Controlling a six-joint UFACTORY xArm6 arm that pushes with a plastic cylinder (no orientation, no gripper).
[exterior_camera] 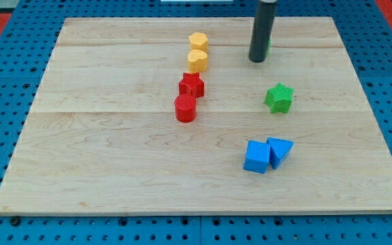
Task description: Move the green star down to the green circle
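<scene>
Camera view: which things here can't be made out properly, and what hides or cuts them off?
- Green circle: only a green sliver shows at the rod's right edge; the rod hides the rest, so its shape is unconfirmed.
- My tip: whether it touches that green piece cannot be told. It sits toward the view's top from the green star, apart from it.
- Rod's upper part: cut off by the view's top edge.
</scene>
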